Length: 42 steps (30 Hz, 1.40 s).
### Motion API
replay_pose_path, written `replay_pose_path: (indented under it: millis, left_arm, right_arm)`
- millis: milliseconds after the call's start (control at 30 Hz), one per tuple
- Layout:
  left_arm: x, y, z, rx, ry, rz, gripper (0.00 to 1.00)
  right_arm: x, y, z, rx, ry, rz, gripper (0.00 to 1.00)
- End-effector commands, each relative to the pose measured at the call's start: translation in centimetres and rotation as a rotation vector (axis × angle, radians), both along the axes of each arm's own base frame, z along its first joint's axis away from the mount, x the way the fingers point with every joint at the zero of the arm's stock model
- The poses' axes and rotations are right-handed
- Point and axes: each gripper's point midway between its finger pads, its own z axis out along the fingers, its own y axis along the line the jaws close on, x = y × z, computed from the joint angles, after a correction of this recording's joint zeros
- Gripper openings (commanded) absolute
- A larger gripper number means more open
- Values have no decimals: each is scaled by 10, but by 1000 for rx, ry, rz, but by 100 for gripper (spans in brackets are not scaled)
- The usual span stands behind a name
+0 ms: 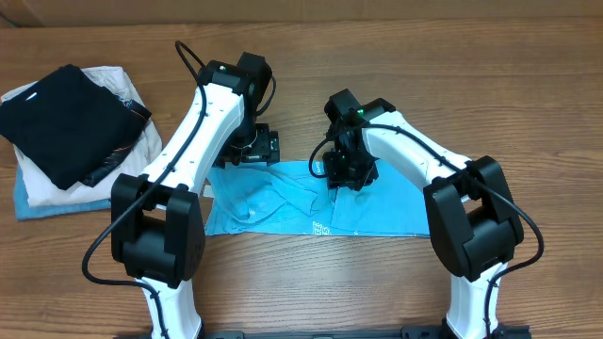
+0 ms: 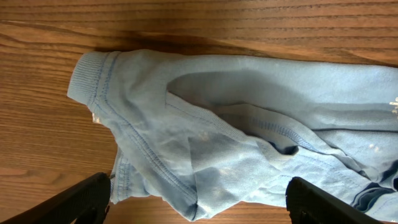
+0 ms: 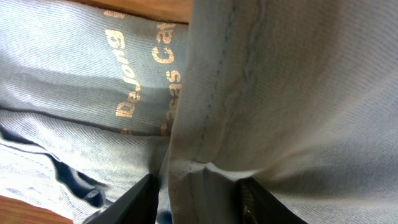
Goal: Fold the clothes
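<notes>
The light sky-blue T-shirt (image 1: 283, 202) lies crumpled on the wooden desk (image 1: 528, 75) between the two arms, bunched into folds on its left half and flatter on its right, with a small white print at its near edge. The left arm reaches forward from its base in a long slant, its wrist turned down over the shirt's far left corner. The left end effector (image 1: 256, 147) hangs just above the cloth with its jaws spread wide and nothing between them. In the left wrist view its dark fingers (image 2: 93, 196) frame a ribbed hem and a stitched seam of the shirt. The right arm bends at the elbow and angles inward to the far edge of the shirt near its middle, with the wrist pointing down. The right end effector (image 3: 199, 193) is narrowed on a raised fold of the blue fabric, which stands up between its fingers (image 3: 144, 200). Tan lettering shows on the cloth beside it. At the far left of the desk, well apart from the shirt, a black folded garment (image 1: 61, 122) rests on a cream folded garment (image 1: 127, 83).
</notes>
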Motion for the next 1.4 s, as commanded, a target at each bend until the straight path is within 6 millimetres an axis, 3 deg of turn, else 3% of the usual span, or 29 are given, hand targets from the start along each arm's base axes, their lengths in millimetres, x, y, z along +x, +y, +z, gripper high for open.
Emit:
replay_pose_path:
  millis: [0, 267, 633, 867, 933, 1033, 1133, 1233, 1367]
  left_arm:
    - [4, 3, 0, 7, -5, -14, 93]
    - [4, 3, 0, 7, -5, -14, 93]
    - [4, 3, 0, 7, -5, -15, 93]
    - [4, 3, 0, 7, -5, -15, 93]
    - [4, 3, 0, 7, -6, -15, 93]
    - [4, 3, 0, 8, -7, -15, 93]
    - [5, 3, 0, 7, -8, -15, 93]
    - [5, 3, 0, 7, -8, -15, 93]
    - [4, 3, 0, 7, -7, -15, 93]
  right_arm:
    - [-2, -1, -6, -15, 8, 0, 44]
    - [-15, -9, -21, -41, 43, -21, 41]
    - [-17, -17, -20, -62, 61, -37, 37]
    - [-16, -20, -20, -62, 62, -45, 18]
    - [-16, -19, -20, -59, 63, -46, 19]
    - [-19, -13, -18, -19, 78, -22, 32]
    - [-20, -11, -18, -4, 81, -8, 32]
    - [-20, -11, -18, -5, 81, -8, 26]
    - [-21, -13, -18, -15, 83, -7, 6]
